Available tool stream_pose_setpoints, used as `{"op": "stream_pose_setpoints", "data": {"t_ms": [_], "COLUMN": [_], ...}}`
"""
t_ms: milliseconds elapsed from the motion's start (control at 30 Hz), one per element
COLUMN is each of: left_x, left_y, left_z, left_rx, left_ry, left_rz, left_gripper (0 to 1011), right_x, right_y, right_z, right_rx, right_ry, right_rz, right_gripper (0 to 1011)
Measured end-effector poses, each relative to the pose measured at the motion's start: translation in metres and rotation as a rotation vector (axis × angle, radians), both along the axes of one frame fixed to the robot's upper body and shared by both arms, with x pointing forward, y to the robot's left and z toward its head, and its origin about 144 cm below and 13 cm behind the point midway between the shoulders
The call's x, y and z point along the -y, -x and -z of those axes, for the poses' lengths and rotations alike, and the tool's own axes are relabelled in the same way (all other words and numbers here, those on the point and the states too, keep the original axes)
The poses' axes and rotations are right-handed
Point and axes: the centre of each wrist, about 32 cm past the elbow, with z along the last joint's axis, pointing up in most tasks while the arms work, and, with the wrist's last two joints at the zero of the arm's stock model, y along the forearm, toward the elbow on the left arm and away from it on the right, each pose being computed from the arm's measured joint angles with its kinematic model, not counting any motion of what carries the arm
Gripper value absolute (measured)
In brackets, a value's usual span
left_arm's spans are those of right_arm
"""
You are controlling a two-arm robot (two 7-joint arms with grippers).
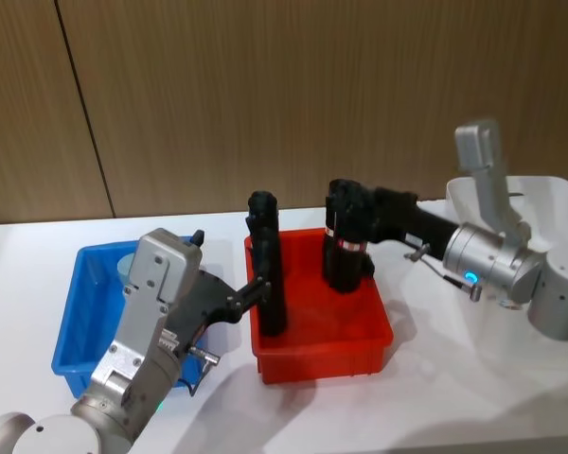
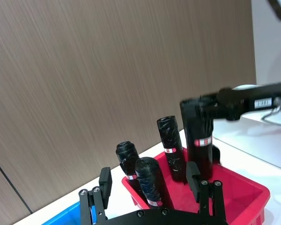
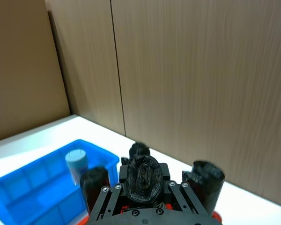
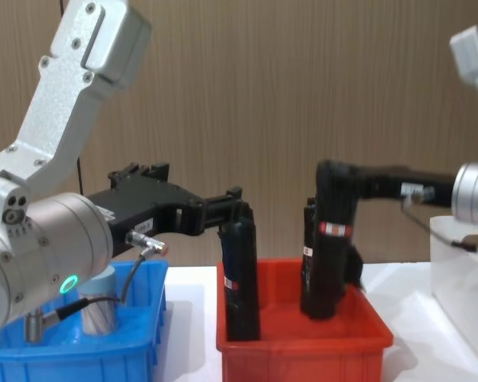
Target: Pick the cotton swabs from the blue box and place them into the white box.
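While both arms reach level over the red bin (image 1: pixel 322 355), only one pincer clamps a black cylinder: the right pincer (image 4: pixel 334 181).

Looks like lab/test setup: plain white bench (image 1: pixel 473 378), wood-grain panel wall (image 1: pixel 293 95) behind, sorting bins – blue box (image 1: pixel 76 322), red bin (image 1: pixel 322 350).

Left gripper (image 1: pixel 262 289) reaches in from the left over the red bin's left wall, fingers open near a black cylinder (image 1: pixel 268 274). Right gripper (image 1: pixel 346 219) extends from the right, clamped on another black cylinder (image 1: pixel 346 253) mid-bin.
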Motion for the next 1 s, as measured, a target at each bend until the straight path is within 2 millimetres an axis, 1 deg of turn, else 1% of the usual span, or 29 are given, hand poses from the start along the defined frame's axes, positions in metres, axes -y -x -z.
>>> {"op": "stream_pose_setpoints", "data": {"t_ms": [100, 167, 533, 567, 833, 1000], "left_x": [0.0, 0.0, 0.0, 0.0, 0.0, 0.0], "left_y": [0.0, 0.0, 0.0, 0.0, 0.0, 0.0], "left_z": [0.0, 0.0, 0.0, 0.0, 0.0, 0.0], "left_rx": [0.0, 0.0, 0.0, 0.0, 0.0, 0.0], "left_ry": [0.0, 0.0, 0.0, 0.0, 0.0, 0.0], "left_rz": [0.0, 0.0, 0.0, 0.0, 0.0, 0.0], "left_gripper": [1004, 1004, 1004, 1004, 1004, 1004], "right_x": [0.001, 0.004, 0.016, 0.016, 0.028, 0.035], "right_y": [0.003, 0.008, 0.025, 0.025, 0.038, 0.043], "right_z": [-0.009, -0.021, -0.056, -0.056, -0.074, -0.08], "right_rx": [0.014, 0.036, 0.085, 0.085, 0.103, 0.102], "right_ry": [-0.003, -0.006, 0.013, 0.013, 0.047, 0.064], "right_rz": [0.012, 0.033, 0.142, 0.142, 0.268, 0.335], "right_gripper": [365, 358, 346, 346, 346, 346]}}
